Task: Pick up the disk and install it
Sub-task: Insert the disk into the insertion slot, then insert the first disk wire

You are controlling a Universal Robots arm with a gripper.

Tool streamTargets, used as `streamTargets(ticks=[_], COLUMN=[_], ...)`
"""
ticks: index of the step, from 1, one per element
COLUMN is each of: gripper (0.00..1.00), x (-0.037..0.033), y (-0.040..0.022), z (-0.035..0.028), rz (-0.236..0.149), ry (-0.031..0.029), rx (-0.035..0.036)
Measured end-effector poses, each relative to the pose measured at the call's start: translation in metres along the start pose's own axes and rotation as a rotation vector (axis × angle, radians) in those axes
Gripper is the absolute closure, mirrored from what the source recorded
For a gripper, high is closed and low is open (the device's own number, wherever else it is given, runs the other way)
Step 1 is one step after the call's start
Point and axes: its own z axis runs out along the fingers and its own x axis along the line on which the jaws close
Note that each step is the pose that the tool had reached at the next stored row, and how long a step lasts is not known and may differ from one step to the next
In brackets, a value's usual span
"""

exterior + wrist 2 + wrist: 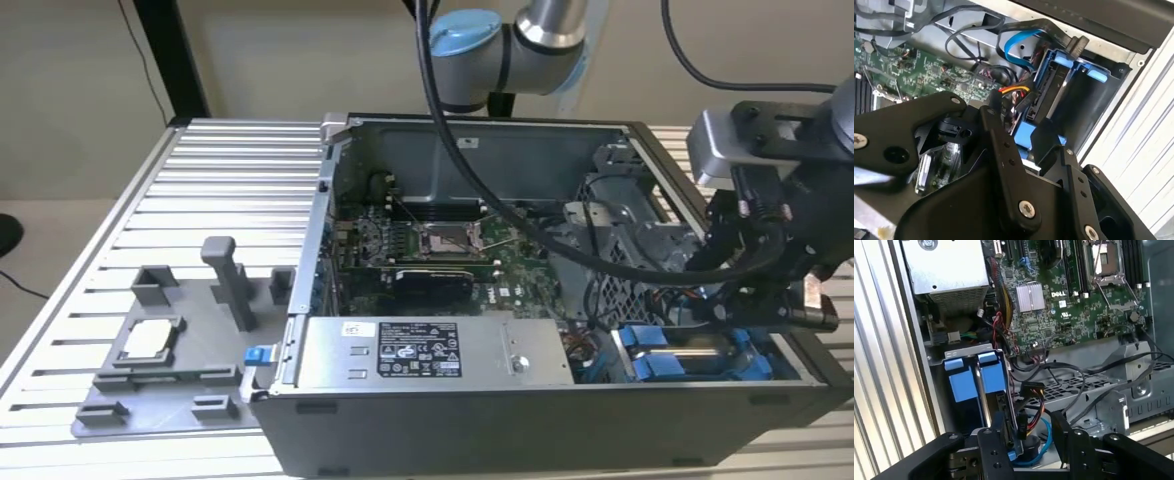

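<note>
Gripper (771,315), we note in the exterior view, hangs over the case's (534,430) corner bay at that view's right, where the disk (663,362) sits. In the second wrist view, the gripper (1029,135) has its jaws apart, gripping nothing. In the first wrist view, the disk (993,377) sits slotted in the bay, just beside one finger (996,440).
</note>
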Motion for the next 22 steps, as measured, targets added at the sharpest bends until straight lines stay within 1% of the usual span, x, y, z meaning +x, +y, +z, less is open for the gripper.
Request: streamTargets(ticks=[4, 5, 6, 8, 9, 11, 12, 14, 15, 16, 20, 22], gripper=[0.00, 0.00, 0.00, 0.00, 0.00, 0.00, 0.00, 0.00, 0.00, 0.00, 0.00, 0.00], x=[0.0012, 0.0014, 0.0016, 0.0020, 0.0021, 0.0023, 0.0024, 0.0026, 0.0027, 0.0028, 0.0037, 0.0046], y=[0.0000, 0.0000, 0.0000, 0.0000, 0.0000, 0.0000, 0.0000, 0.0001, 0.0001, 0.0001, -0.0002, 0.0011], z=[0.0057, 0.0067, 0.0075, 0.0089, 0.0096, 0.0105, 0.0109, 0.0117, 0.0121, 0.0124, 0.0125, 0.0123], rz=[0.032, 0.038, 0.041, 0.042, 0.042, 0.043, 0.043, 0.044, 0.045, 0.045, 0.045, 0.043], ry=[-0.0024, -0.0039, -0.0063, -0.0149, -0.0212, -0.0367, -0.0466, -0.0675, -0.0755, -0.0797, -0.0827, -0.0835], rx=[0.0073, 0.0085, 0.0092, 0.0095, 0.0094, 0.0091, 0.0081, 0.0030, 0.0008, -0.0004, -0.0013, -0.0021])
